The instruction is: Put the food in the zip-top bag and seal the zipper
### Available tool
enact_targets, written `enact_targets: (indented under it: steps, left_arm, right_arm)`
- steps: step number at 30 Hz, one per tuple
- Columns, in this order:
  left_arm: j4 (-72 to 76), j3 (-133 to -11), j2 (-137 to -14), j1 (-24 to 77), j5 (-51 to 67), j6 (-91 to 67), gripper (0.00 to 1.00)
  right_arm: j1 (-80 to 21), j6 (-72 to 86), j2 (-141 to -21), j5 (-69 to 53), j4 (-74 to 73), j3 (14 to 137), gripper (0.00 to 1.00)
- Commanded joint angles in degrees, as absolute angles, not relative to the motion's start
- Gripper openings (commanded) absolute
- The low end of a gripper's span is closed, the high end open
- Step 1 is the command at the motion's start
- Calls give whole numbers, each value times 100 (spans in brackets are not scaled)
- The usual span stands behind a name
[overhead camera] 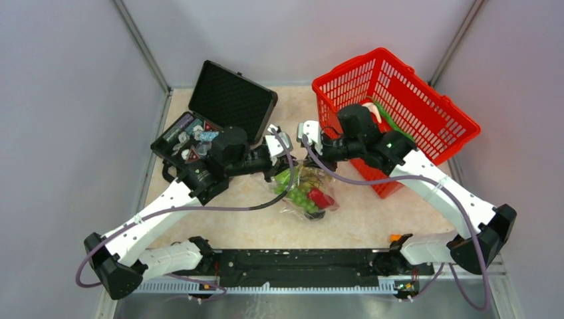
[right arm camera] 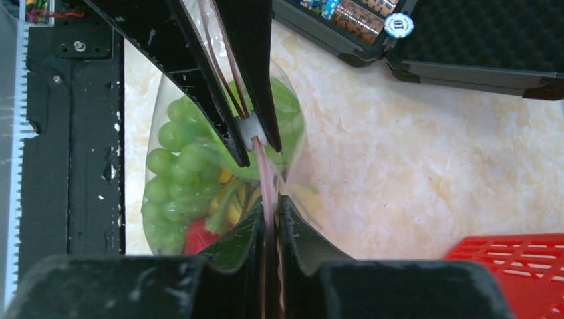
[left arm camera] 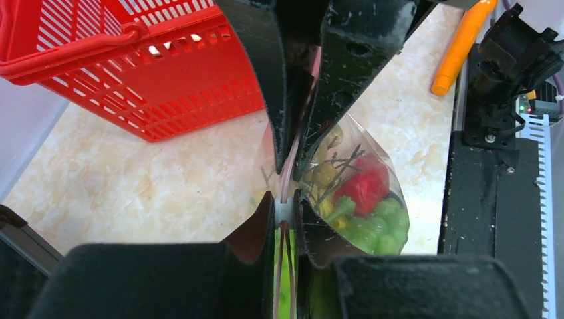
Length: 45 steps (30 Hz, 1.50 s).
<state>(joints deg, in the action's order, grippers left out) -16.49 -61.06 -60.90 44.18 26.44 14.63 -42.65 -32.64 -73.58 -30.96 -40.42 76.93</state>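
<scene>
The clear zip-top bag hangs just above the middle of the table, full of the food: green grapes, a red piece and yellow bits. Its pink zipper runs taut between both grippers. My left gripper is shut on the zipper at its white slider. My right gripper is shut on the pink strip a short way along, facing the left one. In the top view the left gripper and right gripper meet over the bag's upper edge.
A red basket stands at the back right, close behind the right arm. An open black case with small items lies at the back left. An orange object lies near the black base rail at the front.
</scene>
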Motion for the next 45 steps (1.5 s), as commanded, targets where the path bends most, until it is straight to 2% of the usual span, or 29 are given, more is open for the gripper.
enact_targets:
  steps: [1,7,13,22,37,45]
  left_arm:
    - [-986,-5957,-5858,4395,2654,1424,0]
    - [-1024,-5699,-5641,4395,2378,1428,0]
    - [-1088,-5289,-5449,4395,1579,1625,0]
    - [-1534,-5322,-5381,4386,1127,2054,0]
    - [-1963,-5083,-5005,4143,90,2553,0]
    - [-1967,-5012,-4888,3920,149,2548,0]
  right_arm:
    - [-4315,-3281,-7108,-2927,-3715,7642,2]
    - [-4313,-3275,-6935,-2617,-3555,7534,0]
    - [-4245,-3068,-6678,-2358,-3323,7315,0]
    - [-3910,-2561,-6229,-2231,-2424,6809,0]
    - [-3535,-2218,-6138,-2222,-2096,6522,0]
    - [-3455,-2256,-6117,-2250,-2114,6537,0]
